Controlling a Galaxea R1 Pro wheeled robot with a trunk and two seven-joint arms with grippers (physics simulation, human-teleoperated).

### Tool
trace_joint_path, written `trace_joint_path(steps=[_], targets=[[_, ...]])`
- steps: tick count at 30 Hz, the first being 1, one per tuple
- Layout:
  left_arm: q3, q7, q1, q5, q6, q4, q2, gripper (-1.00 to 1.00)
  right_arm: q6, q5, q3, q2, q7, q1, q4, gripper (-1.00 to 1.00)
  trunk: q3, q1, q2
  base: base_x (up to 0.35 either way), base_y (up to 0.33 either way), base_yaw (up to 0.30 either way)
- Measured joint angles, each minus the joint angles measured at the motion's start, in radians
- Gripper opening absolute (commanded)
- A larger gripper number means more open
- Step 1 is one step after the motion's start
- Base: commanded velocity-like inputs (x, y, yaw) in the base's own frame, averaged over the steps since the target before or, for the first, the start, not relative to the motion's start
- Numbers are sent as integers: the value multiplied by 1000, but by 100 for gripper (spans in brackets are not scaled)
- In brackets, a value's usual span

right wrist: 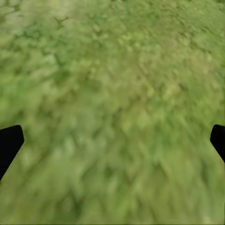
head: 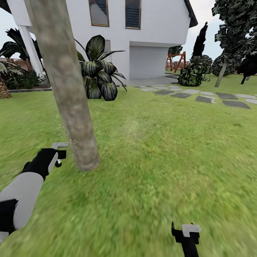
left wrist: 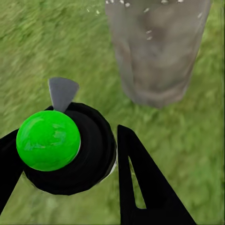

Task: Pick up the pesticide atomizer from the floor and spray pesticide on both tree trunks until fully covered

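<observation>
A thick pale grey-brown tree trunk (head: pixel 67 92) rises from the lawn (head: pixel 160 150) at the left. Close to its base, my left gripper (head: pixel 59 154) is shut on the pesticide atomizer (head: pixel 60 145). In the left wrist view the atomizer (left wrist: pixel 49 140) is a black body with a green ball top and a grey nozzle, held between the black fingers (left wrist: pixel 140 187) and facing the trunk (left wrist: pixel 157 51). Tiny pale pesticide specks (head: pixel 70 137) dot the lower bark (left wrist: pixel 149 33). Low near the front, my right gripper (head: pixel 185 232) is open over bare grass (right wrist: pixel 112 117).
A white house (head: pixel 150 32) stands behind, with a broad-leaved plant (head: pixel 98 71) in front of it. Grey stepping stones (head: pixel 200 96) cross the lawn at the right. A round bush (head: pixel 194 73) and a grey-trunked tree (head: pixel 221 73) stand far right.
</observation>
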Motion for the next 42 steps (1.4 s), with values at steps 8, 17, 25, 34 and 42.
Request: trace_joint_path(steps=[8,17,25,34,42], targets=[[-7,0,4,-4,-3,0,-19,-100,0,0,0,1,0,0,0,100,0,0,0,338,0,225],[-7,-2,12,-2,-12,2,-49,-100,0,0,0,1,0,0,0,100,0,0,0,194,-85,22],[-8,-2,8,-3,-10,0,-48,-100,0,0,0,1,0,0,0,100,0,1,0,-56,-245,0],[0,-36,-59,2,6,-91,7,-100,0,0,0,0,2,0,0,100,0,1,0,-14,-16,17],[-7,-86,-42,0,-5,-90,3,-100,0,0,0,0,0,0,1,100,0,1,0,0,-130,121]])
